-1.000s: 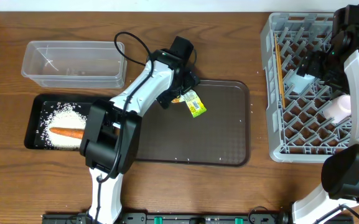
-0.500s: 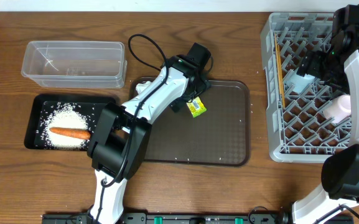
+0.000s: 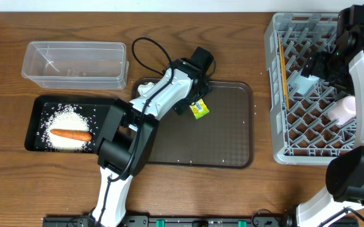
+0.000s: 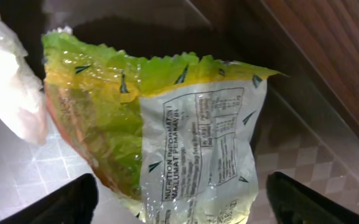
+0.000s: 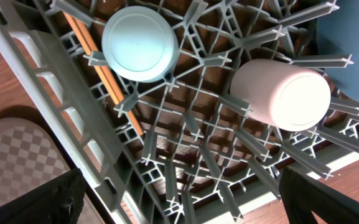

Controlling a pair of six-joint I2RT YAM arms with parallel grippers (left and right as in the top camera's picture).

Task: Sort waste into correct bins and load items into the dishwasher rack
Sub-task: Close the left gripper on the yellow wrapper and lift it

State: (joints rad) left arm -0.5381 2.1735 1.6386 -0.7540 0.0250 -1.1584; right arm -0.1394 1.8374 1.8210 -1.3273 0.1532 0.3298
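Observation:
The green-and-yellow wrapper [image 4: 167,124] lies on the brown serving tray [image 3: 226,139] and also shows in the overhead view [image 3: 199,110]. My left gripper [image 4: 179,205] is open, with one finger on each side of the wrapper, close above it. The white tissue [image 4: 8,87] lies just left of the wrapper. My right gripper [image 5: 179,199] is open and empty above the grey rack [image 3: 275,94]. In the rack are a light-blue cup [image 5: 140,43], a whitish cup [image 5: 285,93], chopsticks [image 5: 101,68] and part of a dark-blue plate [image 5: 353,37].
The black tray [image 3: 35,113] at the left holds the rice heap [image 3: 65,121] and the carrot [image 3: 70,134]. The clear tub [image 3: 74,63] stands behind it. A black cable [image 3: 145,50] loops over the table by the left arm.
My left gripper has moved right and down onto the wrapper over the brown tray. The right arm has not moved.

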